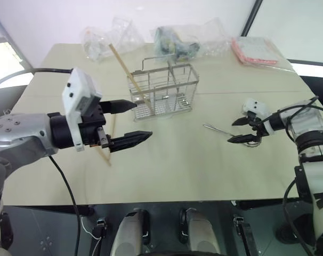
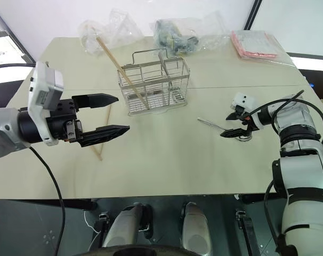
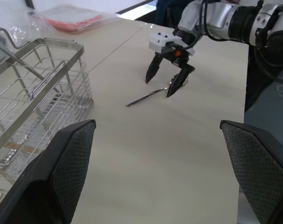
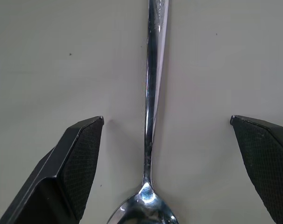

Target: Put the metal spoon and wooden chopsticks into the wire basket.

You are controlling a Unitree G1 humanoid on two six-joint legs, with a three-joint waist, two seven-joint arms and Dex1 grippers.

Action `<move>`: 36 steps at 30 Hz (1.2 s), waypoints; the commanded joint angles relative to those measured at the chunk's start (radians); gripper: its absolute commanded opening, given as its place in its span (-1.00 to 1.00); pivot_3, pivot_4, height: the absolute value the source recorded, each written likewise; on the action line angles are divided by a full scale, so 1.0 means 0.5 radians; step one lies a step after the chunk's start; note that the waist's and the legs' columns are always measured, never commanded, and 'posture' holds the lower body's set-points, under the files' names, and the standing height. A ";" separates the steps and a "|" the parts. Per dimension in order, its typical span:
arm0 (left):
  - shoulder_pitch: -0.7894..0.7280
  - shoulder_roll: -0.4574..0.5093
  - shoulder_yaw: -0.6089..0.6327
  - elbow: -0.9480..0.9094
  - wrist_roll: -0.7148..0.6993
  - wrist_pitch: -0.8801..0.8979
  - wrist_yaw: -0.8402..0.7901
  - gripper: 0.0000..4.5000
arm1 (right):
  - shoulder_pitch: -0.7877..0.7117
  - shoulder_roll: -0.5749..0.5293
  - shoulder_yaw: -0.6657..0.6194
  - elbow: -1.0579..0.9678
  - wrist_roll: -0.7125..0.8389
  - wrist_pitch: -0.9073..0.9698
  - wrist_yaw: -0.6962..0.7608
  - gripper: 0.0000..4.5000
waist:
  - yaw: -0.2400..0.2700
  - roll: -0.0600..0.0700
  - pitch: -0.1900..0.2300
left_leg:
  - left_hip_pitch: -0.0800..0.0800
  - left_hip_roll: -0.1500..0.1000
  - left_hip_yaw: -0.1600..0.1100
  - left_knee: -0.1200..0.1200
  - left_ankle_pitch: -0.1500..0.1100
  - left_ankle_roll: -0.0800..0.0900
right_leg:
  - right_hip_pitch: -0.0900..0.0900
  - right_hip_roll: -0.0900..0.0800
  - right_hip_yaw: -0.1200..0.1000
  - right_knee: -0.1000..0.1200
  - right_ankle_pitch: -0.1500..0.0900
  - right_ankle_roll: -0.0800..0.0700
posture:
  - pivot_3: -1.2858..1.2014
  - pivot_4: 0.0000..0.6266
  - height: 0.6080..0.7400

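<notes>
The right hand [image 1: 245, 130] is hanging wide open and empty astride the metal spoon [image 1: 219, 129] near the tabletop's [image 1: 167, 170] right edge; closing on the thin handle could skid it flat. The left hand [image 1: 132, 121], also open, is hovering beside the wire basket [image 1: 164, 90], where one of the wooden chopsticks [image 1: 127, 72] is leaning.

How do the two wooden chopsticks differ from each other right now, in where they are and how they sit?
One wooden chopstick stands slanted in the wire basket, its top leaning toward the plastic bags; the other chopstick lies on the table beside the basket, partly behind the left pincer. The first is already placed; the second is not yet. Both are thin, straight, light-tan sticks, and neither is held.
</notes>
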 commanded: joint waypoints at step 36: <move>-0.385 0.005 -0.043 0.408 0.302 -0.175 -0.083 1.00 | -0.483 0.322 -0.743 -0.902 1.104 1.090 -0.384 -0.99 | -0.009 0.001 0.001 | 0.000 0.002 0.001 -0.001 0.001 -0.001 | -0.004 0.001 0.000 0.002 0.001 -0.001 | 0.03 -0.52 0.37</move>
